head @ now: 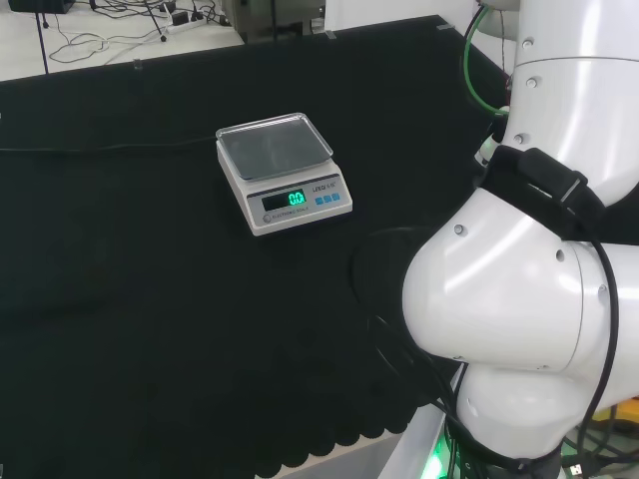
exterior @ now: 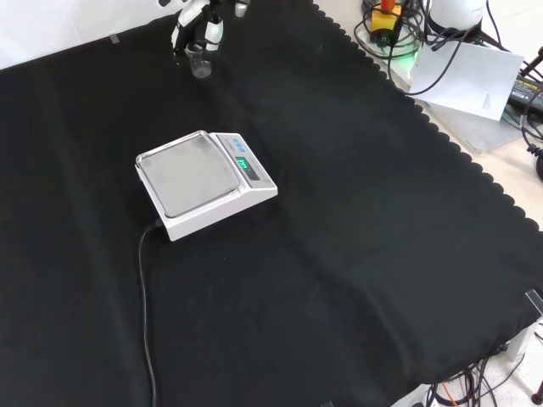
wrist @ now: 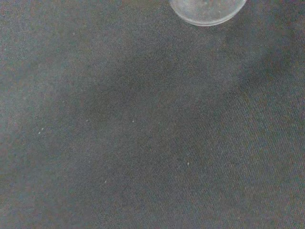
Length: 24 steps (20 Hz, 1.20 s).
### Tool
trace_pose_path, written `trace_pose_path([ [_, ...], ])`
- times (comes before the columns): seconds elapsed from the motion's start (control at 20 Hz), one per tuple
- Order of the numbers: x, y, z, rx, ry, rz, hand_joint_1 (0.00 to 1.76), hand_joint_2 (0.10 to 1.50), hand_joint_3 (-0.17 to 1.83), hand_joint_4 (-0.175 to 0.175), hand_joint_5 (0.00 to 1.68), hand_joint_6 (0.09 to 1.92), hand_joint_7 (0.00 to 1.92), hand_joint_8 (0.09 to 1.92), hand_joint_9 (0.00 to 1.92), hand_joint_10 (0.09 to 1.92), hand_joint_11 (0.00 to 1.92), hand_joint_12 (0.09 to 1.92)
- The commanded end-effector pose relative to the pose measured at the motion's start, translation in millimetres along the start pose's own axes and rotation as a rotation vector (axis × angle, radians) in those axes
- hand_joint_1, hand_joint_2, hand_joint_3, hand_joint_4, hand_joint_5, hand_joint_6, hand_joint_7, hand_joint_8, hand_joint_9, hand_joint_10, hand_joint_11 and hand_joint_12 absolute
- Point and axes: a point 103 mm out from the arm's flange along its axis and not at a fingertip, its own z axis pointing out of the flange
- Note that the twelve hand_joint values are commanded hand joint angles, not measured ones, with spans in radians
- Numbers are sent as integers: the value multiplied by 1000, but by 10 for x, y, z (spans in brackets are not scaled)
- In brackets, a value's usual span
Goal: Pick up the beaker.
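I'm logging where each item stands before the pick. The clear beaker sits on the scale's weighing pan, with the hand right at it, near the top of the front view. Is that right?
Not quite. The beaker stands on the black cloth, well away from the scale, whose pan is bare in the front view. The rest holds: the hand is right at the beaker, near that view's top.

Hand and beaker, partly cut off
The front view's top edge crops the hand [exterior: 197, 25]; the wrist view's edge cuts the beaker [wrist: 207, 10]; its contents are unclear.
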Motion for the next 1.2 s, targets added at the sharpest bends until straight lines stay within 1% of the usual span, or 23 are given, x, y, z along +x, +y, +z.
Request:
trace_pose_path([
  [0.05, 75, 82, 28, -102, -28, -37, 1292, 1142, -175, -172, 749, 690, 521, 818, 924, 609, 1013, 828],
  [0.15, 98, 95, 30, -130, -32, -49, 1430, 1165, -69, -175, 746, 1101, 599, 939, 922, 747, 840, 1140],
  [0.2, 90, 98, 20, -146, -39, -47, 1479, 1159, -33, -175, 748, 1202, 641, 987, 869, 884, 819, 1291],
  [0.25, 52, 89, -16, -142, -41, -53, 1492, 1148, -17, -175, 781, 1216, 658, 1107, 930, 916, 830, 1373],
  [0.3, 66, 71, -50, -139, -56, -54, 1491, 1160, -4, -175, 758, 1273, 626, 1229, 953, 990, 779, 1452],
  [0.35, 81, 59, -74, -138, -64, -54, 1488, 1176, -2, -175, 728, 1322, 594, 1312, 960, 1056, 727, 1507],
  [0.45, 114, 35, -128, -126, -77, -52, 1484, 1192, -1, -175, 698, 1364, 566, 1378, 968, 1129, 672, 1550],
  [0.55, 135, 8, -205, -107, -85, -51, 1484, 1194, -1, -175, 695, 1364, 567, 1382, 975, 1158, 657, 1551],
  [0.6, 147, -12, -251, -97, -87, -53, 1482, 1198, 1, -175, 705, 1355, 561, 1387, 944, 1204, 647, 1555],
  [0.65, 163, -44, -310, -86, -99, -48, 1481, 1202, 1, -175, 712, 1348, 555, 1392, 919, 1241, 639, 1558],
  [0.8, 245, -201, -535, -61, -144, -62, 1479, 1206, 1, -175, 719, 1342, 550, 1395, 893, 1286, 630, 1559],
  [1.05, 404, -547, -891, -79, -207, -100, 1480, 1205, 0, -175, 723, 1337, 556, 1387, 892, 1300, 631, 1546],
  [1.2, 509, -738, -1017, -106, -246, -114, 1485, 1190, -3, -175, 714, 1331, 588, 1357, 972, 1210, 659, 1515],
])
